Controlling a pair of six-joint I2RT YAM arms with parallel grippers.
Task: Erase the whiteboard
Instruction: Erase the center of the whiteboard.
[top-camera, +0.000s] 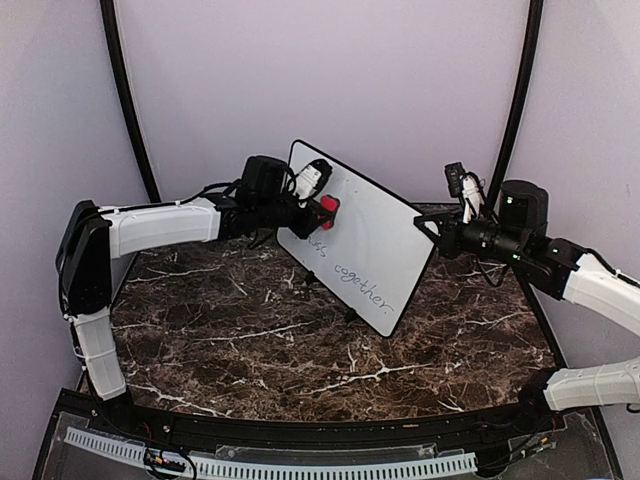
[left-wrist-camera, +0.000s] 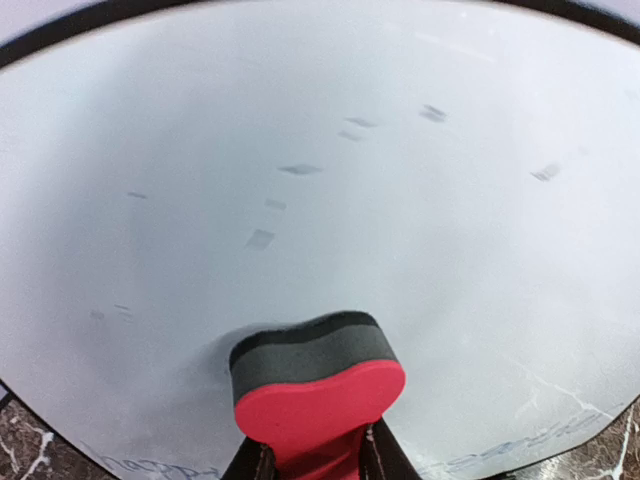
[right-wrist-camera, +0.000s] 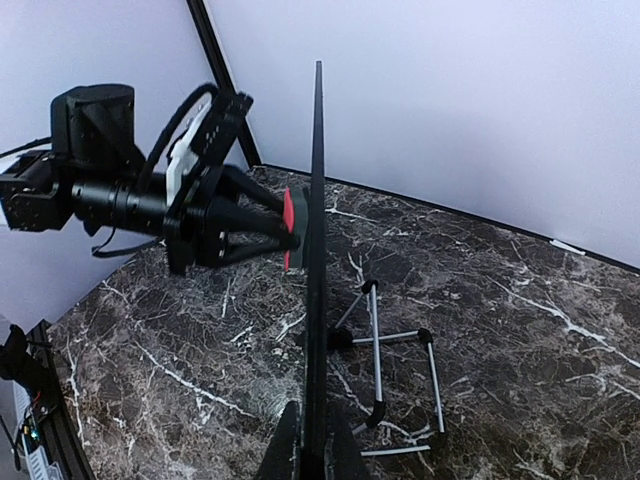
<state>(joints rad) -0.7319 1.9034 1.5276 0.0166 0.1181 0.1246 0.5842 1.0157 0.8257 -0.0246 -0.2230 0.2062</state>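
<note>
Now clenches the left gripper on a red eraser, pressing its dark pad flat against the whiteboard toward 10 o'clock of its face. Clamps the right gripper tight on the whiteboard's edge at 3 o'clock. Finds the whiteboard upright on a wire stand at mid-worktop, between both grippers, with handwriting low on its face, toward 6 o'clock.

Whiteboard: handwritten "together." legible; word before it unreadable.
</note>
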